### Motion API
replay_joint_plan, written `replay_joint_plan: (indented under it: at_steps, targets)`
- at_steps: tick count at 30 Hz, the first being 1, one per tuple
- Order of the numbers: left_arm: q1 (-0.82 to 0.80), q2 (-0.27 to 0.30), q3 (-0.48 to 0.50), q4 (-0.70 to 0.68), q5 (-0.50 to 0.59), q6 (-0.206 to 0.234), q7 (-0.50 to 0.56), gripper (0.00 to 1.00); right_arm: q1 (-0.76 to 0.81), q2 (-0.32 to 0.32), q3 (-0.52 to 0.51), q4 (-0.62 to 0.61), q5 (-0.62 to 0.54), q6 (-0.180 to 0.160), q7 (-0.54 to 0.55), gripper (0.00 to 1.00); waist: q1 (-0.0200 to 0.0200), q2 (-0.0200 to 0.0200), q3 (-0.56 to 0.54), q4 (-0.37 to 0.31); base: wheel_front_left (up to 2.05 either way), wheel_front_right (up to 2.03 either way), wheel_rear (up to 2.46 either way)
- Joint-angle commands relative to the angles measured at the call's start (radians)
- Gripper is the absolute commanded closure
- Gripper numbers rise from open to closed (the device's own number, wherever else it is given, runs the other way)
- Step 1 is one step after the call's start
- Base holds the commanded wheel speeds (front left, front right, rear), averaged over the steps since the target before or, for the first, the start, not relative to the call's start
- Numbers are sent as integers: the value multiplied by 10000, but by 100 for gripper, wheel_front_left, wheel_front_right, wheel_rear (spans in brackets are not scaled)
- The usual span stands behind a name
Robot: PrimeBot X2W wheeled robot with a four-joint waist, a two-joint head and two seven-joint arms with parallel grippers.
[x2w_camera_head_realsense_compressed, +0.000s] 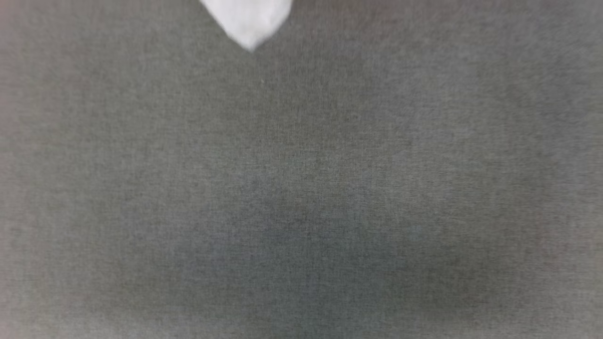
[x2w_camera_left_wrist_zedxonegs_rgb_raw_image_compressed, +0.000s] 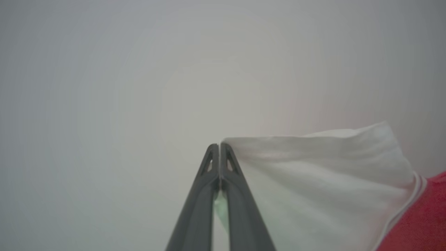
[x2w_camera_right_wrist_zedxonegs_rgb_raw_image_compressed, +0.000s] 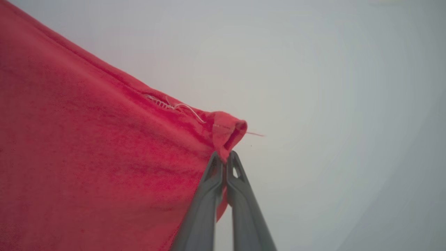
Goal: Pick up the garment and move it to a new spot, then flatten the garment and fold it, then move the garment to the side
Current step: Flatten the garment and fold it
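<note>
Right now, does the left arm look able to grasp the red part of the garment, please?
Probably not yet: the left end effector is shut on the white sleeve of the garment, so it would have to let go first. The red part lies close, just past the trim.

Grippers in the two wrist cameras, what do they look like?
The left gripper and right gripper look alike: each has two long, matte dark grey fingers that taper to narrow tips, with small triangular cut-outs near the tips.
</note>
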Motion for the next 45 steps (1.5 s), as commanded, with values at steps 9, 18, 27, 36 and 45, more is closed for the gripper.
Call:
replay_joint_plan:
  at_steps: [9, 18, 27, 36, 45]
  targets:
    - [800, -218, 22, 406, -81, -576, -909, 100, 1795, 412, -687, -655, -1433, -19, -35, 100, 0, -1, 653, 439, 0, 0, 0]
    - [3862, -473, -688, 731, -840, -999, -130, 100, 3728, 405, 529, 514, -150, -19, -5, 100, 0, -1, -622, 644, 0, 0, 0]
    - [8111, 547, -2023, -1863, -2685, -991, 2185, 100, 6399, 32, 2493, 224, 2788, -19, 904, 100, 0, -1, -2230, 737, 0, 0, 0]
    - [12321, 2673, -2178, -6036, -4424, 184, 4379, 100, 9776, -1549, 3733, -2594, 5830, -19, 2661, 100, 0, -1, -3372, 663, 0, 0, 0]
    - [15943, 4872, -2170, -10983, -6075, 2948, 5617, 100, 12645, -2694, 3567, -5169, 7125, -19, 4207, 100, 0, -1, -3760, 584, 0, 0, 0]
